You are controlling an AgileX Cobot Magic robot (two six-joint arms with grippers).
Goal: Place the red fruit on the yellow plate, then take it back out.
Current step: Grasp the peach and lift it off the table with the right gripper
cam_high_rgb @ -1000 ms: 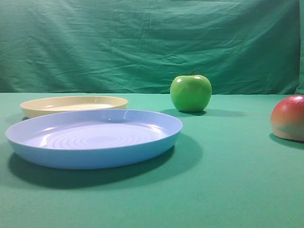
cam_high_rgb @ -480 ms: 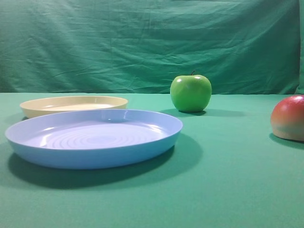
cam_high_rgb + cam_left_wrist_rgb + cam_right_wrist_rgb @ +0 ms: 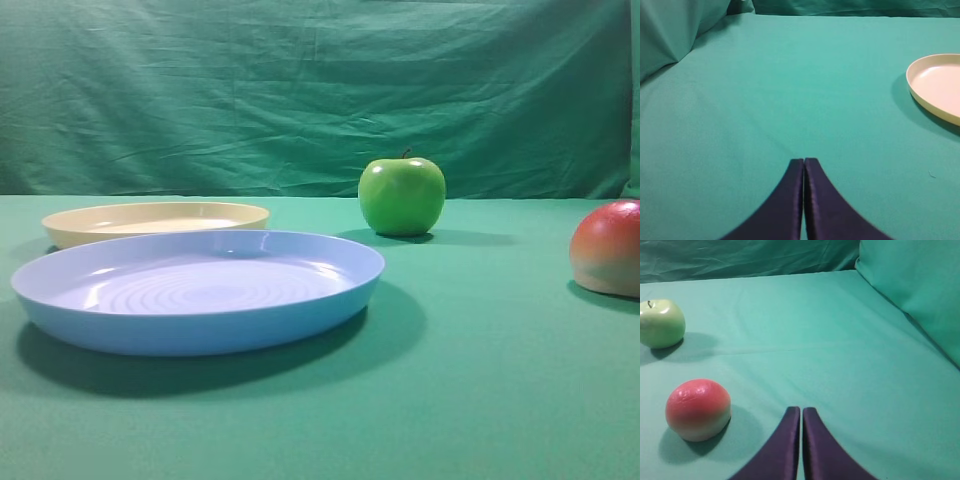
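Right wrist view, nearest first: right gripper [image 3: 801, 410] has its dark fingers pressed together tip to tip, nothing between them, above bare green cloth [image 3: 840, 350]. Red fruit [image 3: 698, 409] sits on the cloth to the left of the tips, near but apart, no contact. It rests upright, red-pink dome up, cream-yellow band at the base; shape is rounded, no clear long axis, no stem visible. Farther back-left, green apple [image 3: 661, 323] stands stem up, well apart from the fruit.

Left wrist view: left gripper [image 3: 804, 161] likewise closed, fingers touching, holding nothing. Yellow plate [image 3: 920, 90] lies flat ahead and to the right, cut by the frame edge, well apart from the tips.

Exterior view: blue plate [image 3: 200, 330] nearest, at left; yellow plate just behind it, whether rims touch can't be told. Apple at mid-depth centre. Fruit at far right edge, partly cut off, well apart from both plates. Neither gripper appears in this view.
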